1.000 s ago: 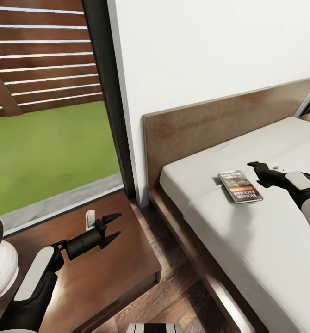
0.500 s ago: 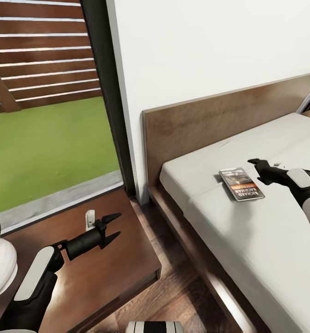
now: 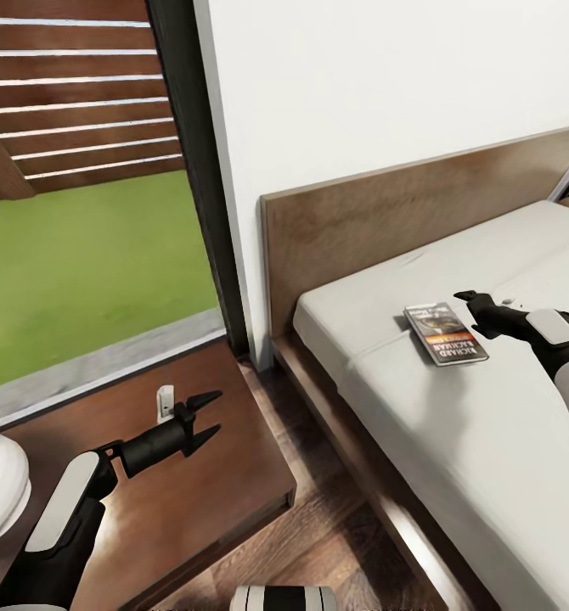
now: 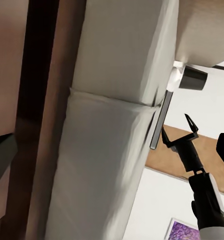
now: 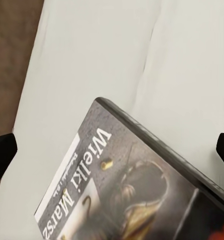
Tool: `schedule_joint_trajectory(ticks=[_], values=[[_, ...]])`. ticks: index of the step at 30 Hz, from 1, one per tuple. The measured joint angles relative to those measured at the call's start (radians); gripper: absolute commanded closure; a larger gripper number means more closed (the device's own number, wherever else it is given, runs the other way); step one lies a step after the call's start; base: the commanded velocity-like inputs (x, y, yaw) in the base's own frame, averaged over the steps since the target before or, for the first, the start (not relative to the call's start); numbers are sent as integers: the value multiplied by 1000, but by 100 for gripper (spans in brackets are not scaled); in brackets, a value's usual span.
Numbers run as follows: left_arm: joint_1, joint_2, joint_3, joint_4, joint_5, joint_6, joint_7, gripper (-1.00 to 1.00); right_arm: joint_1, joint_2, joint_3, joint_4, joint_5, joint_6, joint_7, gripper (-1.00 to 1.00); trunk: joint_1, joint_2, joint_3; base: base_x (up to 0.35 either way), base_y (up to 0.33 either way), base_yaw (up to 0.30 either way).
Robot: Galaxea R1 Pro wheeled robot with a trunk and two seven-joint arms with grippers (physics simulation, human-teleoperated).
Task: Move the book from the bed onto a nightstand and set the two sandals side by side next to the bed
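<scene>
Grey book [image 3: 445,334] beside right gripper [image 3: 470,299]

Left pincer [image 3: 206,416] and right pincer [image 3: 469,299], both spread wide.

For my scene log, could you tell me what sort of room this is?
Most likely a bedroom: a low bed with a wooden headboard, a nightstand beside it, and a book on the mattress.

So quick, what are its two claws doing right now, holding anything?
Left gripper: open, holding nothing, above the nightstand.
Right gripper: open, holding nothing, beside the book on the bed.
</scene>
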Motion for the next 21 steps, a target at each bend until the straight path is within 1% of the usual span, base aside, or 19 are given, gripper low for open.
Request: schedule_joint_trajectory(ticks=[13, 21], values=[[0, -1, 0, -1, 0, 0, 0, -100, 0, 0, -1, -1, -1, 0, 3, -100, 0, 0, -18, 0, 0, 0], [0, -1, 0, -1, 0, 0, 0, -100, -1, 0, -2, -2, -1, -2, 3, -100, 0, 0, -22, 0, 0, 0]])
